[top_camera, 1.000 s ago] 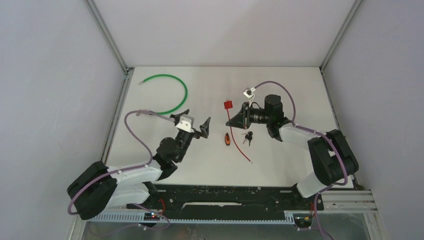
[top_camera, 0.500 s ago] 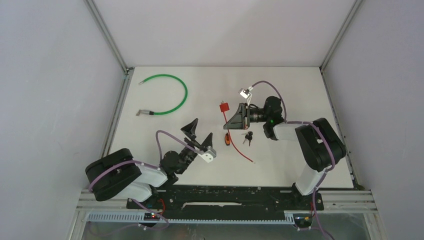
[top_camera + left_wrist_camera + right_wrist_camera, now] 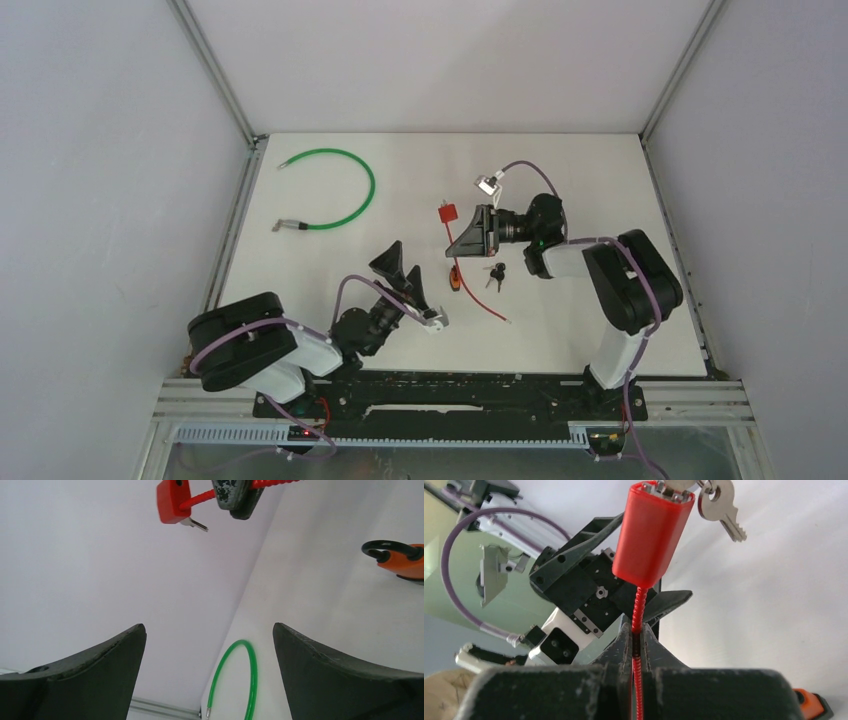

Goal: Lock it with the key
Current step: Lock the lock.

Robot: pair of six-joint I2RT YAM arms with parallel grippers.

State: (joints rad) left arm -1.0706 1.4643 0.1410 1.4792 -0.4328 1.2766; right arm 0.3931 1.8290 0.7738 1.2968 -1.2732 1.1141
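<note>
A red cable lock (image 3: 447, 213) hangs in the air with its red cable (image 3: 480, 298) trailing down onto the table. My right gripper (image 3: 458, 246) is shut on that cable just below the lock body (image 3: 651, 535), the cable (image 3: 638, 611) pinched between the fingertips. A silver key (image 3: 720, 506) sits at the lock's top end; from the left wrist the lock (image 3: 172, 500) and key (image 3: 198, 525) show at the upper edge. My left gripper (image 3: 405, 265) stands open and empty, low and to the left of the lock, pointing toward it.
A small orange padlock (image 3: 455, 280) with a black shackle (image 3: 390, 550) lies beside the cable. Black-headed keys (image 3: 495, 275) lie under the right gripper. A green cable (image 3: 340, 190) curves at the far left, near the left wall rail (image 3: 235, 210).
The left arm has pulled back toward its base, its open gripper dropping lower and nearer. The right gripper shifted slightly left with the lock, still shut on the cable.
</note>
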